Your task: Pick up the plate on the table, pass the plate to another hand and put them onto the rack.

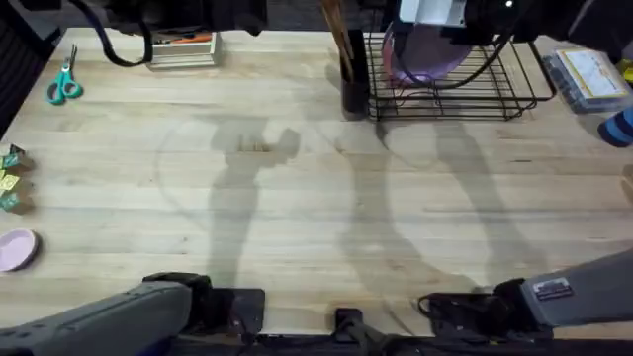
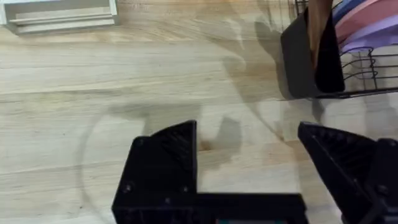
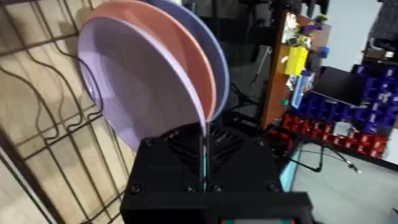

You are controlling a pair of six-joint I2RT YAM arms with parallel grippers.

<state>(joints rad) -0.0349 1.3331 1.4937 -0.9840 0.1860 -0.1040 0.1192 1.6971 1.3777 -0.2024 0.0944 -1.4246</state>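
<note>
Lavender-purple plastic, smooth and faintly glossy, forms the plate (image 3: 134, 93), a round shallow dish with a raised rim that stands on edge in the rack (image 1: 475, 94). In the right wrist view the right gripper (image 3: 204, 165) has its fingers pressed together on the plate's thin lower rim, so the plate is clamped edgewise between them. Directly behind it, nested face to back, stands a salmon-pink plate (image 3: 177, 53), and behind that a blue plate (image 3: 211, 46) shows as a narrow curved band.

The rack is thin black wire bent into a rectangular frame with upright loops, and it sits at the far right of the table (image 1: 297, 198), a pale butcher-block top of jointed planks with fine grain. A black utensil holder (image 1: 353, 89) hangs at the rack's left end, with wooden handles rising out of it.

The left gripper (image 2: 249, 158) hovers over bare wood near the holder, its two black angular fingers spread wide apart and holding nothing.

At the table's left edge lie teal-handled scissors (image 1: 63, 84) and a small pink dish (image 1: 17, 249). A shallow light box (image 1: 183, 49) rests at the far edge.
</note>
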